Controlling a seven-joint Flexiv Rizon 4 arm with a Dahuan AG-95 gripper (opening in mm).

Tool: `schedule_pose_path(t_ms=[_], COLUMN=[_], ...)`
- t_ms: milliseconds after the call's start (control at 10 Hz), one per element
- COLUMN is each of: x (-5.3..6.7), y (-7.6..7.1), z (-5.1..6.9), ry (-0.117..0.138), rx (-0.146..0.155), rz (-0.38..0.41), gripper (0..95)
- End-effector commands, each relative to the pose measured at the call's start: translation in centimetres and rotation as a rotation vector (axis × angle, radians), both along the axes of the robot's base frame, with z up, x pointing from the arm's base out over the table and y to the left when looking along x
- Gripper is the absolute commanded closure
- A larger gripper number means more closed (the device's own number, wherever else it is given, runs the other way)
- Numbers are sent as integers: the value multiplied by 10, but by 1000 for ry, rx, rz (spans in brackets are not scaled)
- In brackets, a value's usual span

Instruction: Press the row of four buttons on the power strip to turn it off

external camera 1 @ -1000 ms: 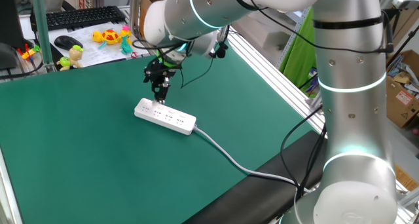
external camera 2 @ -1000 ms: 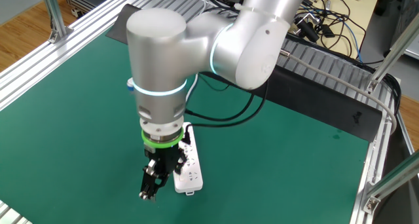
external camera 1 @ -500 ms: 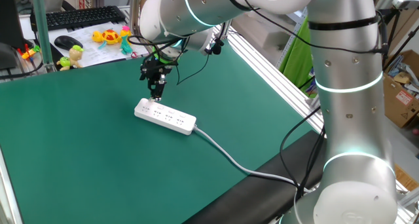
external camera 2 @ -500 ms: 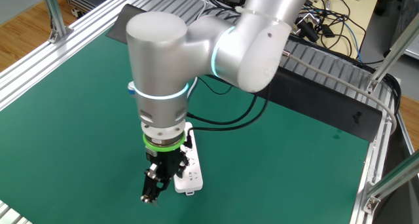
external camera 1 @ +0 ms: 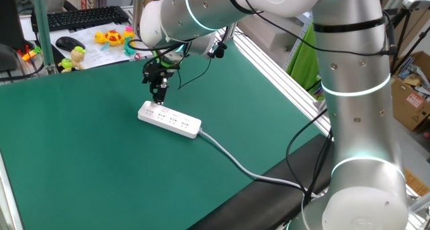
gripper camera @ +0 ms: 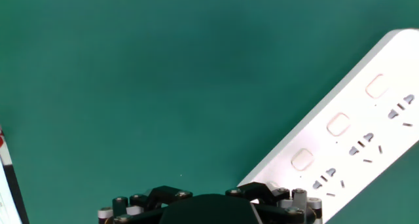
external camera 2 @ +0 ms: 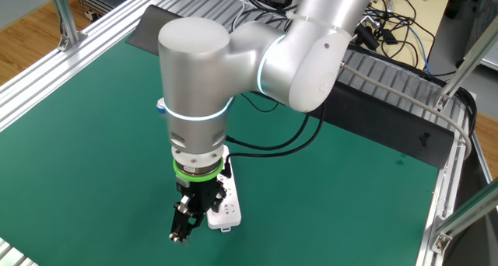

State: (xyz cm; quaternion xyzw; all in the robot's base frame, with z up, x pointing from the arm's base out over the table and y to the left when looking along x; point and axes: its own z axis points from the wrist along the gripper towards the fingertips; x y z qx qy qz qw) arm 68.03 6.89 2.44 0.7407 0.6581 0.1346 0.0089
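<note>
The gripper (external camera 1: 160, 95) hung just above the far end of the power strip (external camera 1: 169, 119), which lay flat on the green mat (external camera 1: 80, 163), its fingers spread wide and empty, 3 buttons (gripper camera: 338, 124) visible in the hand view.

The arm (external camera 1: 222, 8) reaches over the table, its gripper (external camera 1: 159, 94) pointing steeply down, jaws wide apart.

One long flat white plastic power strip (external camera 1: 169, 120) with one thick white cable (external camera 1: 235, 161) is lying on one green table mat (external camera 1: 80, 156). Three small square white buttons (gripper camera: 338, 124) are showing in the hand view. One black keyboard (external camera 1: 80, 17) and one black mouse (external camera 1: 69, 43) are sitting behind, near several small colourful toys (external camera 1: 111, 37), too small to count.
</note>
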Motion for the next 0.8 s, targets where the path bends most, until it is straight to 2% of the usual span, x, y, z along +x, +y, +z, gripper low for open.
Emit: schedule_pose_path(t_ms=[100, 400, 800], x=[-3, -7, -7], y=[2, 3, 4], z=[2, -1, -2], ry=[1, 1, -9], rx=[7, 9, 15], rz=[-5, -9, -8], gripper=[0, 0, 0])
